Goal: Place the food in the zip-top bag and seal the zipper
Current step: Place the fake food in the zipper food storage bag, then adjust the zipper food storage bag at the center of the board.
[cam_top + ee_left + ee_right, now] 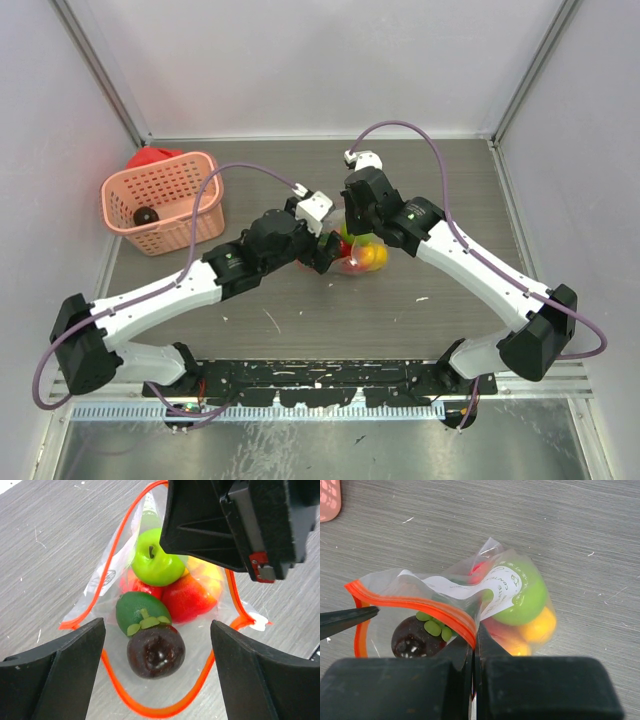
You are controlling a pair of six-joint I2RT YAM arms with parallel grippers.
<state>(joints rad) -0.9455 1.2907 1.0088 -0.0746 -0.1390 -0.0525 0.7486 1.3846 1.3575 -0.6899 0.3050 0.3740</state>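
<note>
The zip-top bag (102, 577) lies on the table with its mouth held open, and the orange zipper (150, 711) curves in a wide loop around it. The food sits inside: a green apple (155, 560), a red fruit (190, 597), a dark green fruit (137, 607), a yellow piece (540, 625) and a dark purple mangosteen (155, 650) nearest the mouth. My left gripper (157, 626) stands open at the mouth, its fingers either side of the mangosteen and apart from it. My right gripper (475, 636) is shut on the bag's upper zipper edge (420, 605), lifting it.
A pink lattice basket (160, 200) stands at the back left with one small dark item (147, 215) inside and a red object (152, 156) behind it. Both arms meet over the bag (360, 255) at the table's middle. Walls enclose the table on three sides.
</note>
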